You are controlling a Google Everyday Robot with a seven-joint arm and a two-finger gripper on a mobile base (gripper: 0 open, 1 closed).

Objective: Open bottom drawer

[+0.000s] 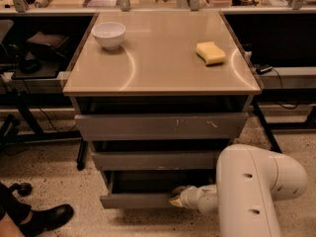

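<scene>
Three grey drawer fronts stack under a tan cabinet top. The bottom drawer (pixel 136 200) is the lowest one and stands pulled out a little, with a dark gap showing above its front. My gripper (pixel 176 198) is just right of the middle of that front, at its top edge, reaching in from the white arm (pixel 252 196) at lower right. The middle drawer (pixel 153 160) and the scratched top drawer (pixel 160 126) sit above it, each also slightly out.
A white bowl (pixel 108 34) and a yellow sponge (pixel 211 52) rest on the cabinet top (pixel 163 68). A person's black shoe (pixel 42 218) is on the speckled floor at lower left. Dark desks with cables flank the cabinet on both sides.
</scene>
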